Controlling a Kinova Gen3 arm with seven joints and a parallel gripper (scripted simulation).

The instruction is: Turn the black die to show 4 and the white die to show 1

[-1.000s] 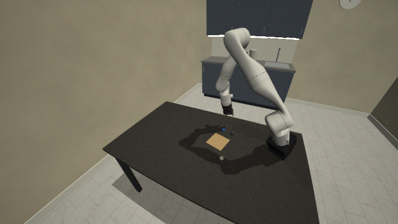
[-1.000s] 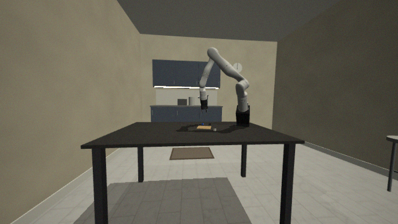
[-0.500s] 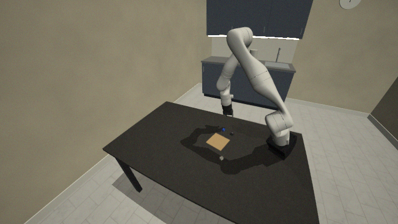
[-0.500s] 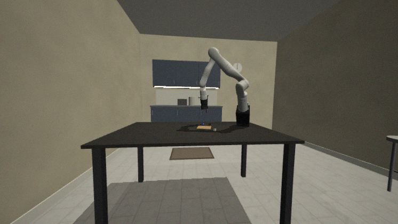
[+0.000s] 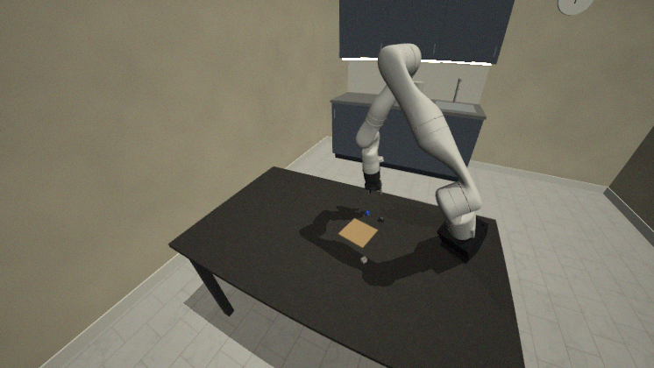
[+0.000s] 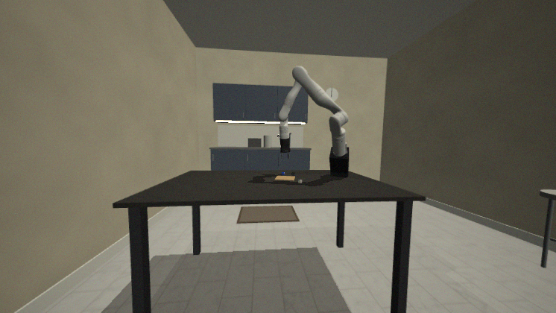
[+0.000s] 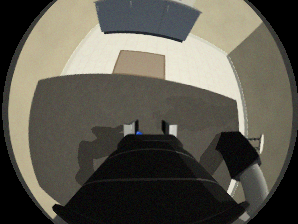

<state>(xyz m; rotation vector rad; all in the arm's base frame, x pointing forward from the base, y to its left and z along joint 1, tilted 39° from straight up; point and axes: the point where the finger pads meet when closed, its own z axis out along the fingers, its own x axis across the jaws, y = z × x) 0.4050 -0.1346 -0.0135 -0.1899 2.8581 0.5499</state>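
Your fingers (image 5: 375, 191) (image 6: 285, 156) hang spread and free above the dark surface (image 5: 256, 219) (image 6: 233, 190) (image 7: 65, 115), and the black die (image 5: 380, 219) (image 6: 293, 173), likely your first target, lies below them, nearer the arm's base than the blue die (image 5: 367, 213) (image 6: 283, 174) (image 7: 139, 133), off the tan mat (image 5: 358, 233) (image 6: 285, 177).

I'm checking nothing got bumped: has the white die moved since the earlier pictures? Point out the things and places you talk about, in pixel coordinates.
No: the white die (image 5: 364, 259) (image 6: 299, 181) keeps its place beside the tan mat (image 5: 358, 233) (image 6: 285, 177), off its edge.
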